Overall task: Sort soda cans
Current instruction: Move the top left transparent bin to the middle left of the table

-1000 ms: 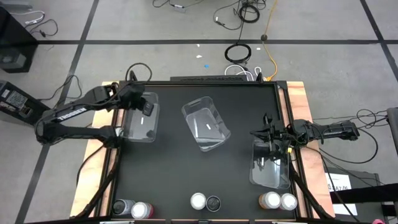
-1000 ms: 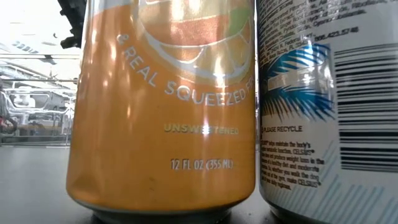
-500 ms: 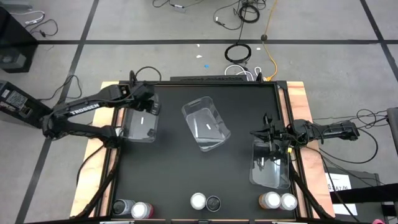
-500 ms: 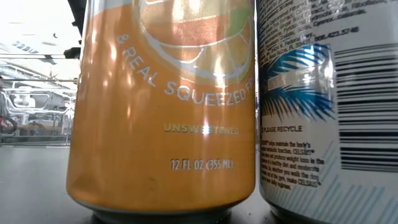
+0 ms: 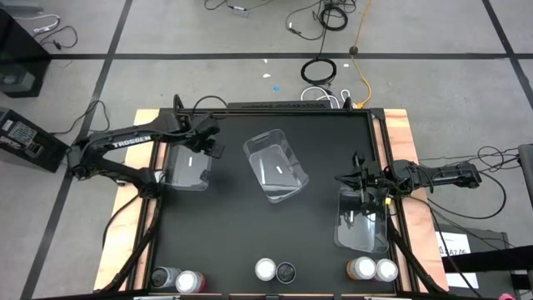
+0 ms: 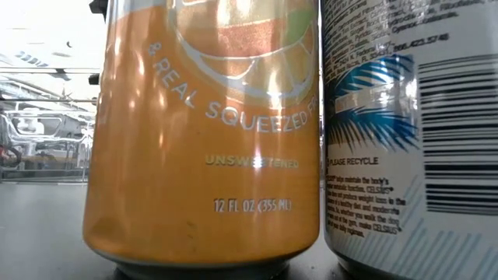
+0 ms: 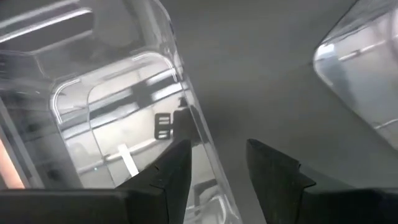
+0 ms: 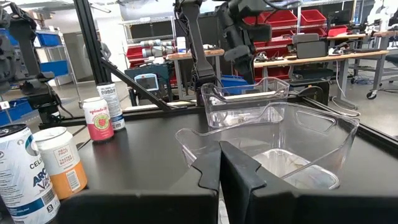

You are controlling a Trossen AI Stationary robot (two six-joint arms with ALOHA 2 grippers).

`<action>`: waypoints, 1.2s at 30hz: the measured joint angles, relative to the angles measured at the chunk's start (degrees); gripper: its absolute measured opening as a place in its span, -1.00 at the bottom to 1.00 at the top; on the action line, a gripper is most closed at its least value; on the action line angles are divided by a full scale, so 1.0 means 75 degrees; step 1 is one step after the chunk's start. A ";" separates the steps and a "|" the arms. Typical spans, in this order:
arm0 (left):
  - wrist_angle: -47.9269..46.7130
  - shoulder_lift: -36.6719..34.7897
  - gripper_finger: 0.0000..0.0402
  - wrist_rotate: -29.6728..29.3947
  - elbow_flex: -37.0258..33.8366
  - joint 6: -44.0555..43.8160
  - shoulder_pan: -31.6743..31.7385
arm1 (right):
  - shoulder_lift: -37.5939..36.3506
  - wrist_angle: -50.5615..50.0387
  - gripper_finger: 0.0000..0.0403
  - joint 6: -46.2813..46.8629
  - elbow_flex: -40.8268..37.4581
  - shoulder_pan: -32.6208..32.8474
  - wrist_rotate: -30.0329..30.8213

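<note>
Left jaws (image 7: 217, 165) apart over bin rim (image 7: 186, 93).

Both arms are dark, slender and jointed, the left arm (image 5: 117, 143) lettered TROSSEN in white along one link (the right arm (image 5: 433, 176) shows no lettering from above), each ending in flat, black, wedge-shaped fingers (image 7: 168, 177).

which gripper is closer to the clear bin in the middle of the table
Left. The left gripper sits just beside the middle bin; the right gripper waits farther off.
</note>
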 joint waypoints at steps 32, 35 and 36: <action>0.0483 0.2298 -0.96 0.1131 -0.0009 -0.1511 0.0087 | 0.0001 0.0000 -1.00 0.0000 0.0001 0.0001 0.0001; 0.0592 0.2193 -0.96 0.1131 -0.0009 -0.2506 -0.0342 | 0.0001 0.0000 -1.00 0.0000 -0.0001 0.0001 0.0000; 0.0671 0.2173 -0.96 0.1145 -0.0009 -0.2902 -0.0512 | 0.0001 0.0000 -1.00 0.0001 -0.0001 0.0001 0.0001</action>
